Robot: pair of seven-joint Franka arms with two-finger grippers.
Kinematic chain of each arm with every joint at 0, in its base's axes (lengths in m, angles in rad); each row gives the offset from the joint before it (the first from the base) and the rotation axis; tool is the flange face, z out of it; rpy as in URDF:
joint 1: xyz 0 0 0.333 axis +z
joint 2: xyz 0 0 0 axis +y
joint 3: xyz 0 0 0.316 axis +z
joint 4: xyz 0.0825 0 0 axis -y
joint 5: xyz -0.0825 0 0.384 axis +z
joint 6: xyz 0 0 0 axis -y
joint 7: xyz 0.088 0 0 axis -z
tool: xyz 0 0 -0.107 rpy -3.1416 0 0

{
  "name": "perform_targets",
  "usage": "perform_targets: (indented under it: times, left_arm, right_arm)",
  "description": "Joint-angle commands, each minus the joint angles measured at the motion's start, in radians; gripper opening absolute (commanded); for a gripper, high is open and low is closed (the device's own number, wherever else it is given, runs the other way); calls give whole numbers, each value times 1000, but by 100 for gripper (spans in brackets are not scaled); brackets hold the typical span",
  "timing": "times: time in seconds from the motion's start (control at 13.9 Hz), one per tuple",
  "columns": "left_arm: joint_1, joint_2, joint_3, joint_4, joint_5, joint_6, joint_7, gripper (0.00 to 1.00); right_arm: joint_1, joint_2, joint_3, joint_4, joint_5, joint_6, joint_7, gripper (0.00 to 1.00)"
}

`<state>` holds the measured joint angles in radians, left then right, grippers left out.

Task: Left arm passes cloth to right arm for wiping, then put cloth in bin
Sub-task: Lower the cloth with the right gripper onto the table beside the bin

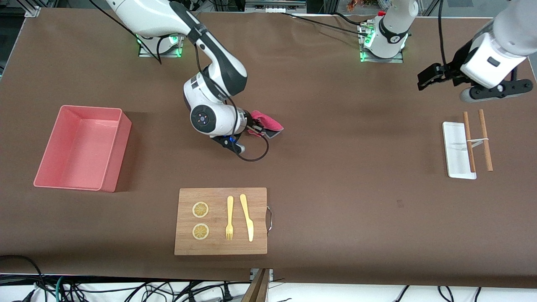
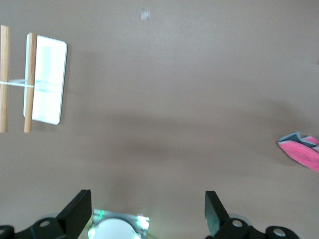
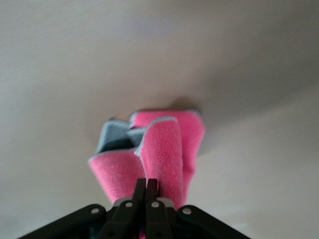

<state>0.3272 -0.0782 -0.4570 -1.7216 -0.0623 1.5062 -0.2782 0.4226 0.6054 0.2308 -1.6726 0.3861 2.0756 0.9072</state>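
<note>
The magenta-red cloth [image 1: 267, 122] hangs bunched over the brown table near its middle, grey lining showing. My right gripper [image 1: 259, 126] is shut on the cloth and holds it clear of the table top; in the right wrist view the cloth [image 3: 164, 149] folds up over my closed gripper [image 3: 147, 183]. My left gripper [image 1: 424, 79] is open and empty, raised over the left arm's end of the table. In the left wrist view its fingers [image 2: 79, 211] stand wide apart and the cloth [image 2: 301, 149] shows at the edge. The salmon-pink bin [image 1: 119, 142] stands empty at the right arm's end.
A wooden cutting board [image 1: 260, 245] with two lemon slices, a fork and a knife lies nearer the front camera than the cloth. A small white tray [image 1: 455, 144] with two wooden sticks [image 1: 486, 140] across it lies under the left arm, also in the left wrist view [image 2: 47, 74].
</note>
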Motion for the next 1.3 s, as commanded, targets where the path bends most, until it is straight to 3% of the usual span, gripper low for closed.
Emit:
perform_targets:
  times: [0.0, 0.36, 0.79, 0.87, 1.01, 1.08, 1.23]
  left_arm:
    - [36, -43, -2, -136, 39, 129, 67, 100]
    - [33, 72, -6, -4, 80, 126, 67, 100]
    - [-14, 116, -55, 11, 99, 140, 65, 100]
    - [-80, 117, -23, 11, 125, 138, 65, 100]
    - [-256, 104, 151, 10, 166, 138, 70, 100]
    - [-310, 103, 229, 5, 167, 135, 71, 100]
    - [-356, 97, 311, -1, 165, 131, 115, 100]
  right_arm:
    - [-48, -30, -37, -47, 2, 0, -138, 0]
    - [-67, -33, -206, -49, -7, -90, -423, 0]
    - [-91, -56, -349, -44, -128, -218, -695, 0]
    - [-94, -56, -367, -44, -138, -220, -738, 0]
    - [-96, -56, -401, -41, -168, -229, -792, 0]
    - [-97, -56, -406, -39, -226, -229, -827, 0]
    - [-107, -55, -406, -38, -285, -221, -834, 0]
